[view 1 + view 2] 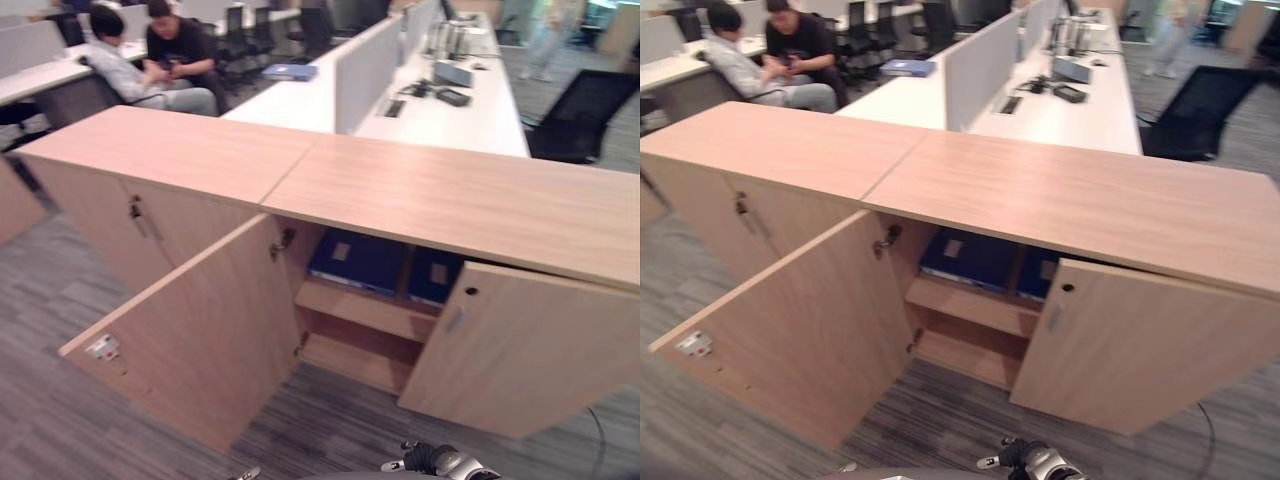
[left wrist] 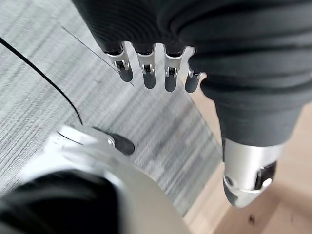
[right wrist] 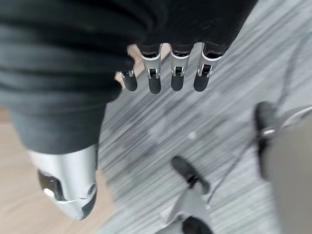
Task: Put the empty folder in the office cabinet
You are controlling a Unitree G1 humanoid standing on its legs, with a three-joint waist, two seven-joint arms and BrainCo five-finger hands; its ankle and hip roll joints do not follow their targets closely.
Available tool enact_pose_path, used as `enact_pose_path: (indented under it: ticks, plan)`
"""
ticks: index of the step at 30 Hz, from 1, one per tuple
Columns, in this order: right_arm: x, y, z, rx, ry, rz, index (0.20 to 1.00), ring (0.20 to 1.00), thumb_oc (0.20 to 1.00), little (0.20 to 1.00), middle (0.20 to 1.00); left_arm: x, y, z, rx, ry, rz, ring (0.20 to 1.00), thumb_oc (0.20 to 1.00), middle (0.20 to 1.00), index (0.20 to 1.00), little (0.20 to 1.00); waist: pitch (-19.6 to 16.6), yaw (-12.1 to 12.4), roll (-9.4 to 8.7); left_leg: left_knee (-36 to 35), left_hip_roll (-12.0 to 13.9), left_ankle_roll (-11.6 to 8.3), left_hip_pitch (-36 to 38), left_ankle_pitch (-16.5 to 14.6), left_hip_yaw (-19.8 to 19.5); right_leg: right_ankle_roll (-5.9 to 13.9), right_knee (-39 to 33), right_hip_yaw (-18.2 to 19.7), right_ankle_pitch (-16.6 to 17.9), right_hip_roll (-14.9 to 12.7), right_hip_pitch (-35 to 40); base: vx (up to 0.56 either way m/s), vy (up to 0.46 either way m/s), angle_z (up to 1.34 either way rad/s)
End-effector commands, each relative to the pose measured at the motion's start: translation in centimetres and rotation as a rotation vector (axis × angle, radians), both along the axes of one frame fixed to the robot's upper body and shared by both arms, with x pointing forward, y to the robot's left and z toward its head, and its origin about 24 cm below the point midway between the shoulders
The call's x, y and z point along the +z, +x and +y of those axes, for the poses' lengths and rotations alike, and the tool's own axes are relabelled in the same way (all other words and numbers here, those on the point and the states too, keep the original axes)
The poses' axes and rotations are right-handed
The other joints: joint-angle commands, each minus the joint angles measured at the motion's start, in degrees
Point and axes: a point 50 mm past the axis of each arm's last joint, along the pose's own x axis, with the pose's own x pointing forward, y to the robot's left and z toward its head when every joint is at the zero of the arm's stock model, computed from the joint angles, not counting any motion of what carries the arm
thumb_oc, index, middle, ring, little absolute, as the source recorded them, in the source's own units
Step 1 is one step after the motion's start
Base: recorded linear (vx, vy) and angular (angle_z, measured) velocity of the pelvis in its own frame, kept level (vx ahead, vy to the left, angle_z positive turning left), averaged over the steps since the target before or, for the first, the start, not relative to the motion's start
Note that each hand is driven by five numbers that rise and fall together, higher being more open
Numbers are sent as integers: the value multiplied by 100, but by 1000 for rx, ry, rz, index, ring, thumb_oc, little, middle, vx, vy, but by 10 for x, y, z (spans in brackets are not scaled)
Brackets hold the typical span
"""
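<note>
Cabinet (image 1: 420, 195) comes first: a long, low run of pale wood-grain laminate crossing the middle of the head views, its flat top smooth and bare. Both doors of the centre bay stand open, the left door (image 1: 190, 335) swung wide toward the lower left of the frame with a small metal catch near its outer corner, the right door (image 1: 525, 345) angled out at the lower right with a round dark hole near its upper edge. Between them the upper shelf (image 1: 365, 308) carries two dark blue folders (image 1: 358, 260) with pale spine labels, set just beside each other; the space under the shelf looks bare. Judged from this, the folder is already in the cabinet, and what may be left is closing the doors. Grey carpet (image 1: 60, 300), short-piled with a streaky weave, covers the floor. Behind the cabinet, in the upper half of the frame, stand white desks (image 1: 300, 100) with pale dividers, and two people (image 1: 150, 60) sit at the upper left. The left hand (image 2: 151, 68) and the right hand (image 3: 165, 73) both hang over the carpet in their wrist views, silver fingers with dark tips straight and relaxed, thumbs apart, holding nothing.
</note>
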Motion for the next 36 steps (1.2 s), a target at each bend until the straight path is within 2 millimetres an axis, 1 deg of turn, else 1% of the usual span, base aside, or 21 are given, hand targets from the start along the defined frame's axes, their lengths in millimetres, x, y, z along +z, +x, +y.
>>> enact_pose_path:
  ticks: [1,2,3,4,5,6,8,9,11,12,17,20,21,24,25,27,29,30,33,35,36]
  plan:
    - [1,6,-1,-3,-13,-21,1000,1000,1000,1000,1000,-1,21,-17,-71,-33,-35,1000,1000,1000,1000,1000,180,-23,169,-14,-45,37,-161,-348,-516,227,864,380,49,-176,-13,0,168,93]
    - [1,6,-1,-3,-13,-21,1000,1000,1000,1000,1000,-1,21,-17,-71,-34,-35,1000,1000,1000,1000,1000,178,-22,166,-14,-49,39,-164,-348,-517,231,879,384,45,-185,-22,-48,48,112]
    - [2,6,1,-15,-6,-27,1000,1000,1000,1000,1000,-1,20,-16,-67,-28,-35,1000,1000,1000,1000,1000,183,-45,189,-25,-50,40,-177,-333,-642,147,901,634,-38,-138,-102,-33,5,98]
    - [4,13,3,-35,8,-55,1000,1000,1000,1000,1000,-1,21,-14,-44,-17,-47,1000,1000,1000,1000,1000,140,-73,236,-30,-18,-7,-217,-306,-857,-13,691,1358,-404,148,-386,-11,-5,65]
    - [5,15,3,-47,12,-66,1000,1000,1000,1000,1000,0,23,-14,-38,-16,-55,1000,1000,1000,1000,1000,148,-108,252,-30,-18,-15,-209,-283,-983,-21,507,1717,-538,314,-481,-7,0,30]
    - [5,17,3,-63,15,-73,1000,1000,1000,1000,1000,0,25,-12,-37,-8,-63,1000,1000,1000,1000,1000,159,-196,293,-30,-30,6,-282,-161,-1198,-88,305,2183,-557,595,-677,4,4,26]
    - [4,15,1,-107,20,-68,1000,1000,1000,1000,1000,1,28,-10,-39,-1,-71,1000,1000,1000,1000,1000,248,-359,268,-30,-115,-8,-261,-105,-1487,-26,124,3107,-625,1058,-905,1,-20,73]
    - [4,12,-1,-155,32,-63,1000,1000,1000,1000,1000,1,28,-9,-40,4,-70,1000,1000,1000,1000,1000,294,-497,251,-30,-165,-23,-264,-81,-1692,-52,86,3659,-711,1382,-1039,14,-40,141]
    - [3,8,-5,-227,46,-56,1000,1000,1000,1000,1000,1,27,-9,-32,-2,-70,1000,1000,1000,1000,1000,321,-614,246,-30,-248,-69,-296,-22,-1874,-54,16,4235,-613,1778,-1271,15,-19,141]
    - [3,8,-5,-227,46,-56,1000,1000,1000,1000,1000,1,27,-9,-32,-2,-70,1000,1000,1000,1000,1000,320,-610,246,-30,-246,-70,-297,-25,-1870,-56,25,4240,-618,1780,-1277,74,-26,115]
    - [-2,-10,-15,-372,61,-20,1000,1000,1000,1000,1000,1,18,-1,-35,17,-45,1000,1000,1000,1000,1000,233,-701,211,-30,-255,-228,-270,-13,-2244,-191,-493,3694,-520,1826,-941,98,-90,89]
    - [-3,-16,-18,-396,57,-12,1000,1000,1000,1000,1000,3,24,5,-63,45,-64,1000,1000,1000,1000,1000,183,-699,199,-30,-210,-273,-270,-18,-2293,-208,-706,3536,-487,1844,-816,96,-78,46]
    - [-4,-19,-22,-416,46,-13,1000,1000,1000,1000,1000,7,36,13,-90,85,-103,1000,1000,1000,1000,1000,148,-702,174,-30,-185,-316,-278,-25,-2357,-241,-870,3469,-478,1894,-723,85,-85,10]
    - [-5,-24,-24,-437,39,-9,1000,1000,1000,1000,1000,16,53,32,-99,157,-150,1000,1000,1000,1000,1000,97,-720,119,-30,-132,-358,-274,-71,-2359,-272,-1080,3372,-445,1926,-612,72,-88,1]
    - [-5,-24,-24,-437,40,-9,1000,1000,1000,1000,1000,16,53,32,-99,157,-150,1000,1000,1000,1000,1000,100,-722,118,-30,-132,-358,-270,-73,-2362,-272,-1086,3369,-443,1927,-605,91,-81,6]
    - [-6,-34,-28,-463,33,12,1000,1000,1000,1000,1000,30,73,60,-41,246,-208,1000,1000,1000,1000,1000,33,-751,65,-30,-76,-397,-234,-135,-2335,-288,-1273,3306,-433,1971,-475,104,-92,4]
    - [-7,-36,-29,-467,29,16,1000,1000,1000,1000,1000,33,78,67,-34,266,-219,1000,1000,1000,1000,1000,26,-761,57,-30,-60,-403,-211,-153,-2329,-293,-1317,3294,-431,1978,-438,57,-52,3]
    - [-7,-38,-31,-471,21,18,1000,1000,1000,1000,1000,46,91,86,-50,335,-245,1000,1000,1000,1000,1000,-9,-796,47,-30,-21,-410,-180,-196,-2271,-305,-1353,3328,-442,2010,-414,68,-67,0]
    - [-6,-39,-36,-483,13,4,1000,1000,1000,1000,1000,77,123,120,-35,447,-357,1000,1000,1000,1000,1000,-45,-845,46,-30,63,-423,-150,-247,-2145,-314,-1353,3390,-463,2075,-441,56,-67,-10]
    - [-6,-38,-37,-484,12,-2,1000,1000,1000,1000,1000,95,139,134,-31,493,-418,1000,1000,1000,1000,1000,-44,-869,40,-30,101,-421,-132,-278,-2064,-307,-1353,3439,-476,2104,-449,27,-42,-14]
    - [-6,-38,-37,-484,12,-2,1000,1000,1000,1000,1000,95,139,134,-31,493,-418,1000,1000,1000,1000,1000,-44,-869,40,-30,101,-421,-132,-278,-2064,-307,-1353,3439,-476,2104,-449,24,-40,-10]
